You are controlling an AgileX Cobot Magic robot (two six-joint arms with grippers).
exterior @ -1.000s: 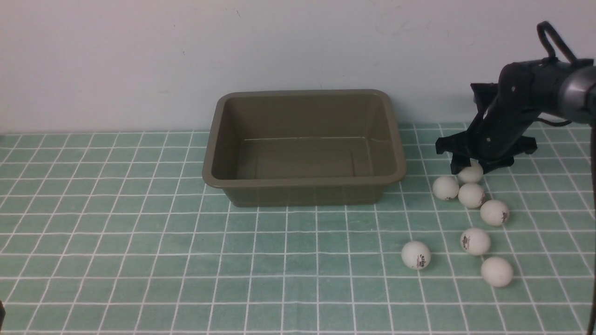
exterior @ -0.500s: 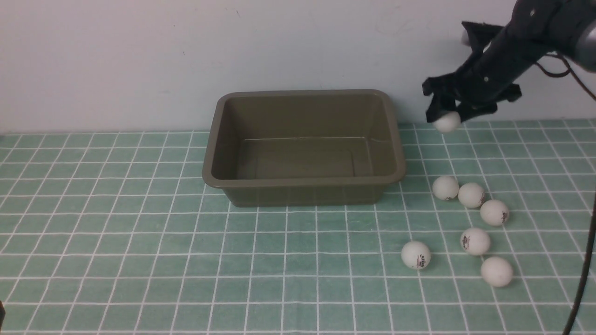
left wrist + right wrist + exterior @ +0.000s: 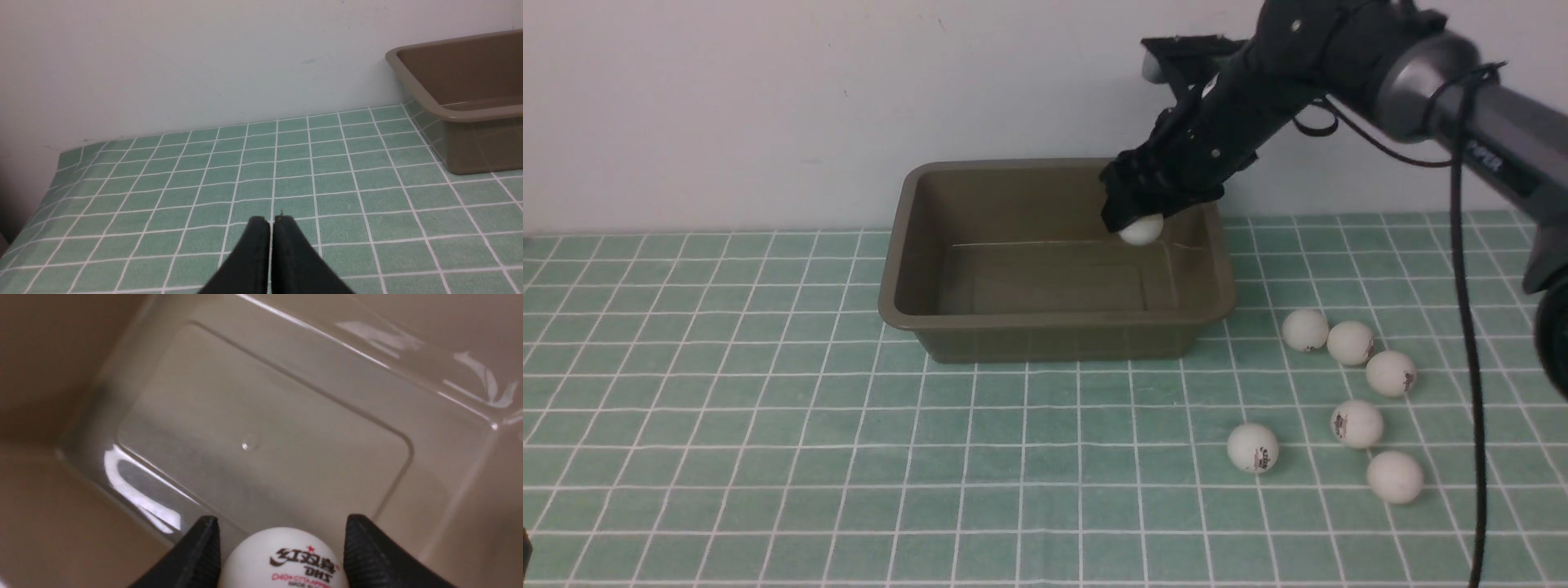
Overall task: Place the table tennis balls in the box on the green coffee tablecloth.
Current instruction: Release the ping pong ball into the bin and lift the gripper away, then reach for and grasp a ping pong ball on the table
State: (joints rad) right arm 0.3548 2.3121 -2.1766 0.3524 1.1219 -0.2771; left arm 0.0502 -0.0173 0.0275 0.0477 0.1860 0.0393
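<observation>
The olive-brown box [image 3: 1054, 331] stands on the teal-green tablecloth [image 3: 768, 425] near the back wall. My right gripper [image 3: 1141, 222] is shut on a white table tennis ball [image 3: 1141, 230] and holds it above the box's right half. In the right wrist view the ball [image 3: 282, 559] with a printed logo sits between the two black fingers [image 3: 200, 551], over the empty box floor [image 3: 261, 449]. Several other balls [image 3: 1305, 329] lie on the cloth right of the box. My left gripper [image 3: 271, 222] is shut and empty, low over the cloth left of the box [image 3: 461, 110].
The loose balls form a cluster [image 3: 1356, 423] at the front right of the box, one nearer the middle [image 3: 1252, 447]. A pale wall [image 3: 768, 106] stands just behind the box. The right arm's cable [image 3: 1462, 327] hangs down at the right.
My right gripper has lifted one ball from the cluster on the right, carried it up and leftward, and now holds it over the box. The other balls have not moved.
</observation>
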